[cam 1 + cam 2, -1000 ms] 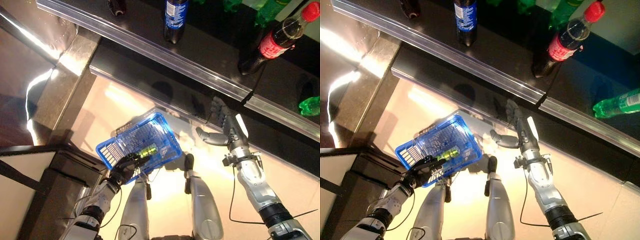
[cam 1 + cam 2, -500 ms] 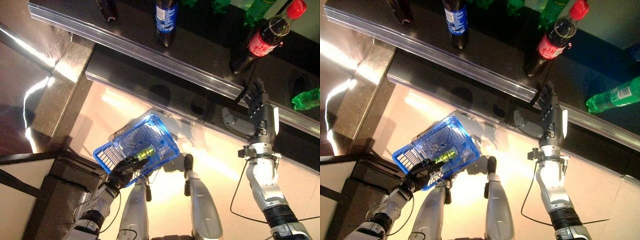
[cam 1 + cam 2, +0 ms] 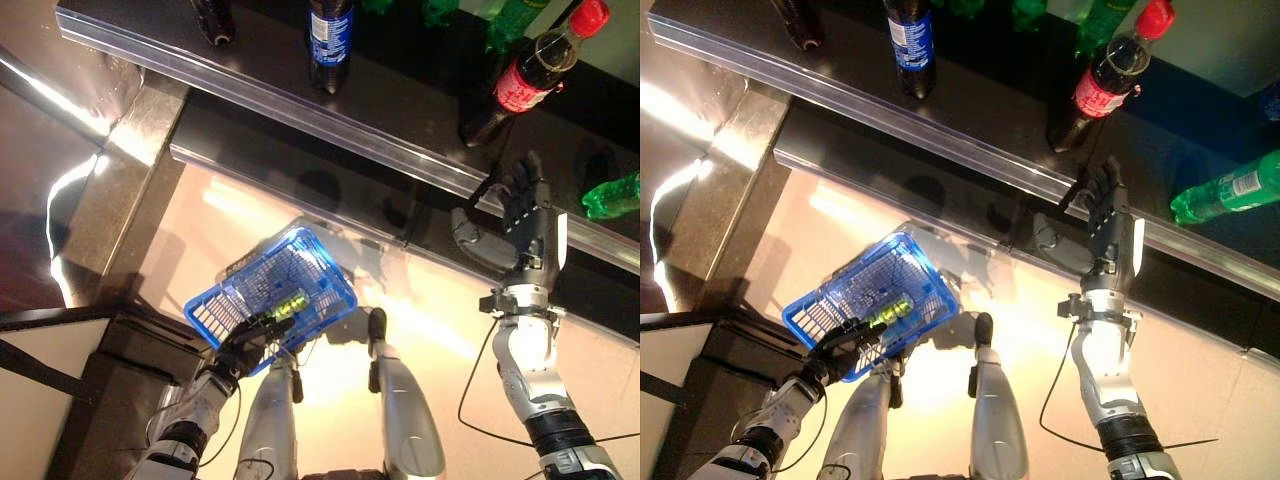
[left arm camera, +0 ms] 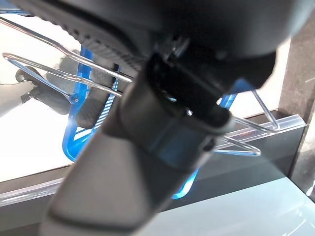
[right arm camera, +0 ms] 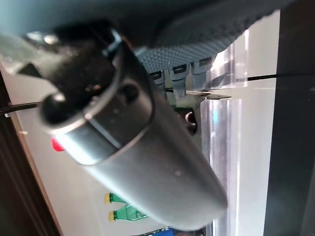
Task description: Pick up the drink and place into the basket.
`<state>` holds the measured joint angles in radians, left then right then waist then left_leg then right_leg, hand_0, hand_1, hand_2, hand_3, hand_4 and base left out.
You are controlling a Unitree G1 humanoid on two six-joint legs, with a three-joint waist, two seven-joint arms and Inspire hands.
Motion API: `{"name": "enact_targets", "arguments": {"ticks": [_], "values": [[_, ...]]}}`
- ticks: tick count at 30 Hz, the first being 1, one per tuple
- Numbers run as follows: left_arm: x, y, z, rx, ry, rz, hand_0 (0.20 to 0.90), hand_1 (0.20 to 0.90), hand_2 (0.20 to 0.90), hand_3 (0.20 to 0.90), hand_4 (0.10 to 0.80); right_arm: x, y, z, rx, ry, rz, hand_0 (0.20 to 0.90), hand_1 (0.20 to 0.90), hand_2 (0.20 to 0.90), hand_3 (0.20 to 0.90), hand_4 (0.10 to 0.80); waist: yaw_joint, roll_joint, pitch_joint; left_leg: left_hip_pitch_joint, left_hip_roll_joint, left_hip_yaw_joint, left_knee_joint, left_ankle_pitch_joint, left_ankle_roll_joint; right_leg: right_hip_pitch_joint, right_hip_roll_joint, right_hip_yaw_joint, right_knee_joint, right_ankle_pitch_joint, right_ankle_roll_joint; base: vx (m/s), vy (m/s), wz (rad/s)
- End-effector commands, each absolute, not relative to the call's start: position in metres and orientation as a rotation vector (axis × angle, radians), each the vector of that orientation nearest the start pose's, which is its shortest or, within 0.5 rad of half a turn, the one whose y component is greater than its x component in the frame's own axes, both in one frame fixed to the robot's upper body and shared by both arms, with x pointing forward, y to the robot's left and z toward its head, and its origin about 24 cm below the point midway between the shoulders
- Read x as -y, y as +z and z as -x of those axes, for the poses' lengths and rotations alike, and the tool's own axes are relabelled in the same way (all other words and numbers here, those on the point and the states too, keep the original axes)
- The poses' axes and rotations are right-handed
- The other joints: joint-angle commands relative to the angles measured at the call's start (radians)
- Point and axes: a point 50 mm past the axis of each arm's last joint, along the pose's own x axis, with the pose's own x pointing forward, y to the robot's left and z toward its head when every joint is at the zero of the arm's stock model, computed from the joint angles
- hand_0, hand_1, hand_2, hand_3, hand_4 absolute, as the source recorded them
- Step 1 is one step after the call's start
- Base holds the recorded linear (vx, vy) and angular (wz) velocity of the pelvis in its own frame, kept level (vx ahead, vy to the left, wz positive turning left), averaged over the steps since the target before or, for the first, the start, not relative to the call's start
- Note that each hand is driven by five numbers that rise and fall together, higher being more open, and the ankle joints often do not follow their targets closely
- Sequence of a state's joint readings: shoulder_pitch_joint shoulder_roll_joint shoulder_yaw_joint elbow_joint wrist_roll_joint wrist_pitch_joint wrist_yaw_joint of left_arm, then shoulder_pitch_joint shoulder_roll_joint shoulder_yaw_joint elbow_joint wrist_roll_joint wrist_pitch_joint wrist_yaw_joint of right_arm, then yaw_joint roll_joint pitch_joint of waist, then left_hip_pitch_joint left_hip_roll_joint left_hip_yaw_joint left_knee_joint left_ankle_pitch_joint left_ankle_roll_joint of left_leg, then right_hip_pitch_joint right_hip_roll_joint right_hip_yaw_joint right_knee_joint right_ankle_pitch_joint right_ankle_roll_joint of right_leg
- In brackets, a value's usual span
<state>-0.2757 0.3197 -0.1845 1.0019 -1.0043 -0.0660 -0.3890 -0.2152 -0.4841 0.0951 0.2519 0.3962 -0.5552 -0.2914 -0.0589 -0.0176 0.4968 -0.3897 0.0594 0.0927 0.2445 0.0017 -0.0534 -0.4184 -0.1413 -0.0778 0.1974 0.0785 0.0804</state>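
The robot's right hand [image 3: 524, 225] is reaching up with fingers spread and released, holding nothing, just below the clear front rail of the dark shelf [image 3: 400, 105], where a dark cola bottle with a red cap and red label [image 3: 525, 75] is standing just above the fingertips. The left hand [image 3: 250, 338] is gripping the wire handle of a blue plastic mesh basket [image 3: 315, 300] low at the robot's left, fingers clenched round it. A blue-labelled dark bottle [image 3: 328, 40] is standing further left on the shelf, and a green bottle [image 3: 615, 195] is standing at its right end.
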Motion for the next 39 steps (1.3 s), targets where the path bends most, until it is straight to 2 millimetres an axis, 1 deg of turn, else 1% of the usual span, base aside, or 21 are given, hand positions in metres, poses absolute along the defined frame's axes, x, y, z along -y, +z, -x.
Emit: {"name": "enact_targets", "arguments": {"ticks": [1, 7, 10, 17, 24, 32, 39], "values": [[-0.217, -0.087, -0.217, -0.492, -0.092, 0.701, 0.3, 0.3, 0.3, 0.2, 0.1, 0.248, 0.187, -0.269, 0.88, -0.245, 0.016, 0.9, 0.9, 0.9, 0.9, 0.8, 0.002, 0.001, -0.034, -0.015, -0.021, 0.022, 0.084, -0.06, 0.04, 0.041, 0.01, -0.006, 0.055, -0.082, 0.012, 0.001, -0.032, -0.02], [-0.22, -0.087, -0.216, -0.504, -0.094, 0.688, 0.3, 0.3, 0.3, 0.2, 0.1, 0.256, 0.199, -0.274, 0.901, -0.279, 0.055, 0.9, 0.9, 0.9, 0.9, 0.8, 0.014, 0.0, -0.034, -0.013, -0.022, 0.019, 0.087, -0.061, 0.04, 0.051, 0.01, -0.015, 0.051, -0.08, 0.014, 0.0, -0.011, 0.0], [-0.223, -0.087, -0.215, -0.511, -0.097, 0.681, 0.3, 0.3, 0.3, 0.2, 0.1, 0.267, 0.208, -0.277, 0.905, -0.305, 0.067, 0.9, 0.9, 0.9, 0.9, 0.8, 0.022, 0.0, -0.034, -0.012, -0.02, 0.017, 0.096, -0.064, 0.039, 0.061, 0.009, -0.021, 0.05, -0.082, 0.013, 0.005, -0.01, 0.0], [-0.225, -0.086, -0.216, -0.523, -0.107, 0.672, 0.3, 0.3, 0.3, 0.2, 0.1, 0.279, 0.213, -0.282, 0.888, -0.341, 0.091, 0.9, 0.9, 0.9, 0.9, 0.8, 0.032, 0.0, -0.034, -0.013, -0.019, 0.014, 0.112, -0.07, 0.041, 0.071, 0.01, -0.024, 0.052, -0.082, 0.014, 0.0, 0.0, 0.0], [-0.226, -0.086, -0.214, -0.536, -0.106, 0.662, 0.3, 0.3, 0.3, 0.2, 0.1, 0.286, 0.217, -0.284, 0.875, -0.363, 0.091, 0.9, 0.9, 0.9, 0.9, 0.8, 0.038, -0.004, -0.034, -0.009, -0.018, 0.01, 0.121, -0.073, 0.042, 0.088, 0.012, -0.025, 0.047, -0.08, 0.015, 0.0, 0.0, 0.0], [-0.23, -0.089, -0.208, -0.557, -0.105, 0.659, 0.3, 0.3, 0.3, 0.2, 0.1, 0.297, 0.214, -0.287, 0.832, -0.378, 0.077, 0.9, 0.9, 0.9, 0.9, 0.8, 0.049, -0.003, -0.036, 0.001, -0.018, 0.006, 0.134, -0.077, 0.042, 0.12, 0.011, -0.029, 0.038, -0.081, 0.014, 0.024, -0.008, 0.04], [-0.233, -0.092, -0.203, -0.586, -0.103, 0.652, 0.3, 0.3, 0.3, 0.2, 0.1, 0.307, 0.211, -0.295, 0.75, -0.361, 0.071, 0.9, 0.9, 0.9, 0.9, 0.8, 0.062, -0.004, -0.041, 0.002, -0.015, 0.0, 0.157, -0.081, 0.037, 0.157, 0.012, -0.033, 0.025, -0.083, 0.012, 0.048, -0.019, 0.0]]}}
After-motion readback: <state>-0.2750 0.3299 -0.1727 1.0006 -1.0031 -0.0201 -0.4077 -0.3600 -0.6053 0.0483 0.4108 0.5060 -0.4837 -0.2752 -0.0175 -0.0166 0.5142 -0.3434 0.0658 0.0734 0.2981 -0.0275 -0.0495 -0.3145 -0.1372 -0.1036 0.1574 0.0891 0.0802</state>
